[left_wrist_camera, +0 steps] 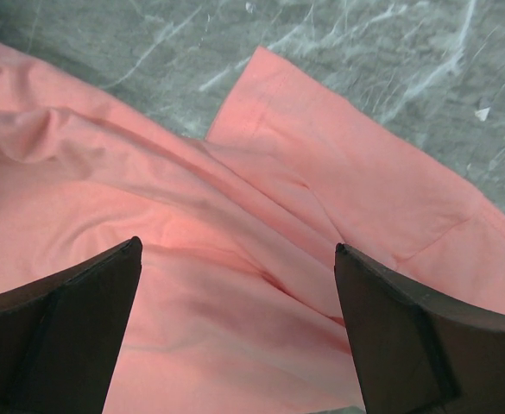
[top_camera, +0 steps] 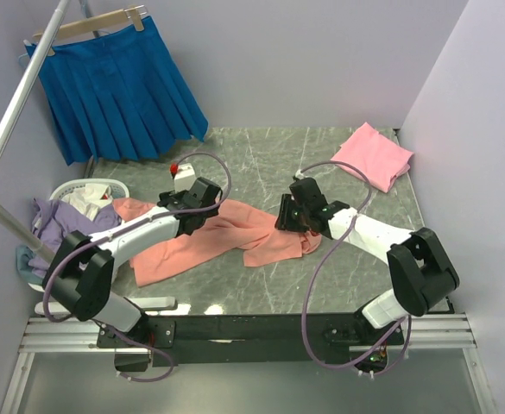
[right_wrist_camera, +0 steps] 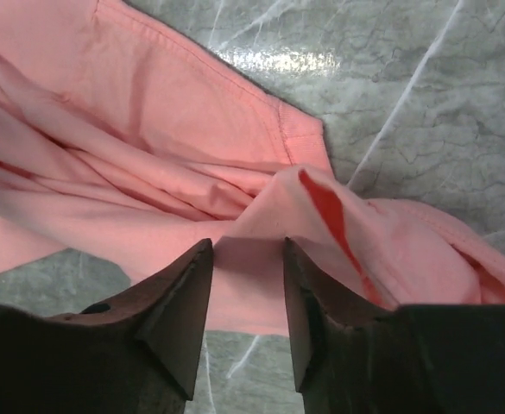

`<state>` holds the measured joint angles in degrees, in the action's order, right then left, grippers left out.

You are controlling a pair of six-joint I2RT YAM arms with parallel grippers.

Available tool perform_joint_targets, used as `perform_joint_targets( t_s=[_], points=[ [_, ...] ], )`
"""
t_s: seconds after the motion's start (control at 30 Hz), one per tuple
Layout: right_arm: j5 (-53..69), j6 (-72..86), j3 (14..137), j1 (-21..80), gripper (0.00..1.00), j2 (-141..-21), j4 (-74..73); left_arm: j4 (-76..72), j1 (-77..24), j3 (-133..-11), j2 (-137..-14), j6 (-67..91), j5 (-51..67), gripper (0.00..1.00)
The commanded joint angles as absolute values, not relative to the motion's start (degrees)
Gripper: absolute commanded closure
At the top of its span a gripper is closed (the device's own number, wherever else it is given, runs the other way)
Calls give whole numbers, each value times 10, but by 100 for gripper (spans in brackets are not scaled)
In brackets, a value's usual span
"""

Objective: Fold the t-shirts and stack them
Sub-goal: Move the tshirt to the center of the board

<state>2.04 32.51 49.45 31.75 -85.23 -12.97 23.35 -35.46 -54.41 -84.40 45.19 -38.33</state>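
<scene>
The salmon t-shirt (top_camera: 209,237) is lying crumpled at the middle of the desk (top_camera: 261,172), with the jaws of the right gripper (right_wrist_camera: 248,246) apart over a raised fold of it and those of the left gripper (left_wrist_camera: 236,246) hanging released above flat cloth, so the left is best taking a clean edge before any spreading.

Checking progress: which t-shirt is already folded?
The lighter pink cotton t-shirt, a compact square at the far right corner; the salmon-orange cotton t-shirt lies spread and rumpled.

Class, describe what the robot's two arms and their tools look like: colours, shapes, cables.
The left arm and right arm have white links and bulky black joints, each with a loose lilac cable. The left tool and right tool end in two dark wedge-shaped fingers.
</scene>
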Motion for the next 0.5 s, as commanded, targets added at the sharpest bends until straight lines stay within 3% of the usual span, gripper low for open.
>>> perform_joint_targets(
  t_s=[0.0, 0.03, 0.13, 0.3, 0.47],
  points=[
    [-4, 323, 533, 323, 44, -862, -141, 218, -350, -551, -862, 438, -360, 1],
    [-18, 321, 540, 324, 25, -863, -171, 218, -350, -552, -867, 435, -359, 1],
    [-36, 316, 533, 326, 14, -819, -189, 221, -349, -550, -863, 430, -360, 1],
    [-47, 304, 506, 325, 11, -769, -216, 214, -349, -530, -846, 419, -324, 1],
    [-47, 272, 482, 326, 17, -778, -211, 190, -351, -494, -822, 431, -287, 1]
  ],
)
